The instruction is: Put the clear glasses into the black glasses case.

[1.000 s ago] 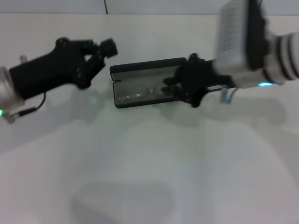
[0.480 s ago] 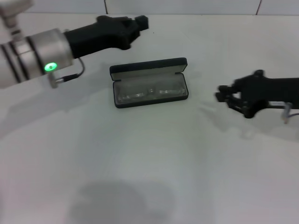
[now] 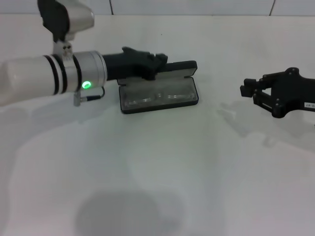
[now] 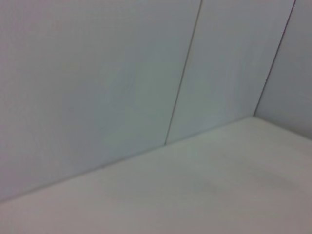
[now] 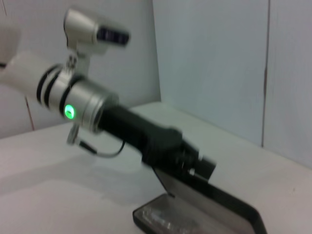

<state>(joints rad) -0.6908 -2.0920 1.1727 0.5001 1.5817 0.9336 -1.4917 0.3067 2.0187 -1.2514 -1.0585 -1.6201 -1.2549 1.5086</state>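
Observation:
The black glasses case (image 3: pixel 180 73) lies open at the table's middle back, its lid standing up behind the tray. Inside the tray lie the clear glasses (image 3: pixel 156 97). My left gripper (image 3: pixel 160 61) reaches in from the left and hovers at the top edge of the lid, fingers together. The right wrist view shows this left gripper (image 5: pixel 200 165) right at the lid of the case (image 5: pixel 234 205), with the glasses (image 5: pixel 165 220) below. My right gripper (image 3: pixel 249 92) stands nearly closed and holds nothing, well to the right of the case.
White tabletop (image 3: pixel 162 172) all around, with a tiled wall (image 4: pixel 122 73) behind it. The left wrist view shows only wall and table surface.
My left arm has swung down and right, from the far left to the case lid. My right gripper has drawn back from the case to the right, leaving the glasses in it.

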